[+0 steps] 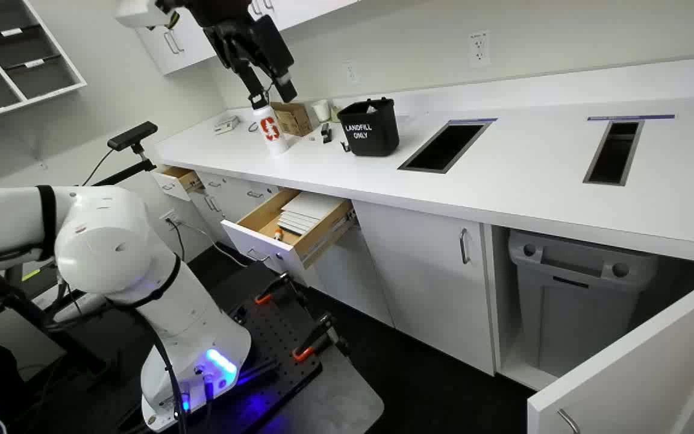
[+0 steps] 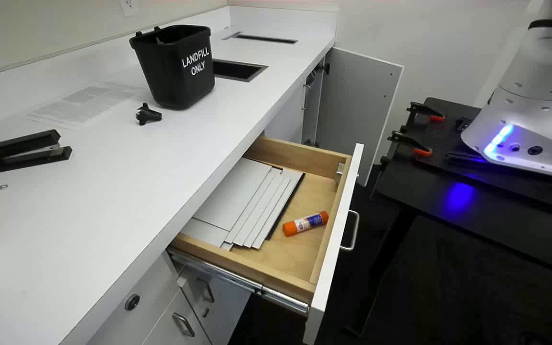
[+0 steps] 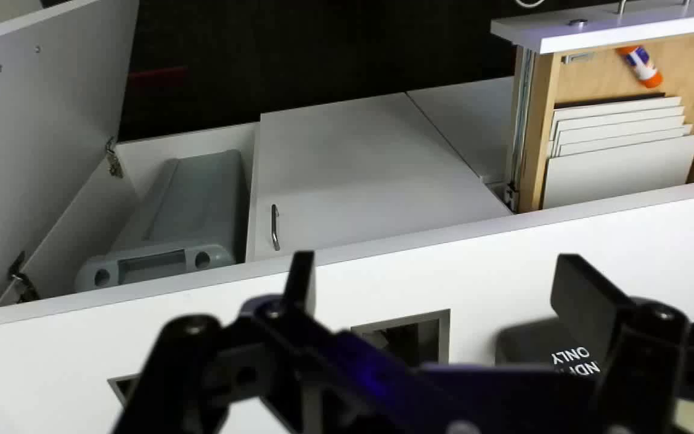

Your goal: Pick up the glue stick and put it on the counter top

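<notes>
The orange-capped glue stick [image 2: 305, 223] lies on the floor of the open wooden drawer [image 2: 276, 258], near its front panel and beside a stack of white boards. It also shows in the wrist view [image 3: 641, 66] at the top right and, small, in an exterior view [image 1: 278, 234]. The white counter top [image 1: 503, 175] with two dark cut-outs runs above the drawer; it also shows in the wrist view [image 3: 485, 283]. My gripper [image 1: 272, 93] is high above the counter, well apart from the glue stick. Its fingers [image 3: 434, 265] are wide apart with nothing between them.
A black landfill bin [image 2: 175, 67] stands on the counter near a staple remover [image 2: 148, 115] and a stapler [image 2: 17, 151]. A white bottle [image 1: 271, 132] stands below the gripper in an exterior view. A cabinet door [image 1: 642, 361] stands open before a grey bin [image 1: 576, 319].
</notes>
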`<state>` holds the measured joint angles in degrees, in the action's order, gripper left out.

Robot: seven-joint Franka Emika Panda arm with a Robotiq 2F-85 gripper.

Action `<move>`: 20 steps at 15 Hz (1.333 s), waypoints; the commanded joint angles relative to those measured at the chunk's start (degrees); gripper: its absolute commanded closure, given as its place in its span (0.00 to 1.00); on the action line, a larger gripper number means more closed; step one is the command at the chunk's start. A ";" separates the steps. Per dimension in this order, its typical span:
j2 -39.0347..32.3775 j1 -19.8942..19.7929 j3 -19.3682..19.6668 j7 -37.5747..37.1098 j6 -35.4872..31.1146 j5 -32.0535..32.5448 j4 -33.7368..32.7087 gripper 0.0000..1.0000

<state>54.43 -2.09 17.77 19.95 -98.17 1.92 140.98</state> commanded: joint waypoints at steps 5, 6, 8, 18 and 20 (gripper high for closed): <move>-0.21 -0.47 -0.30 0.32 0.13 -0.34 -0.17 0.00; -0.21 -0.47 -0.30 0.32 0.13 -0.34 -0.17 0.00; 0.39 -0.03 -1.65 0.47 -0.21 0.14 0.70 0.00; 2.21 18.61 -21.58 1.06 -6.88 -6.35 14.03 0.00; 2.39 18.31 -21.17 0.60 -5.47 -5.23 13.44 0.00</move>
<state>56.88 15.76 -3.95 20.99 -103.78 -3.77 154.60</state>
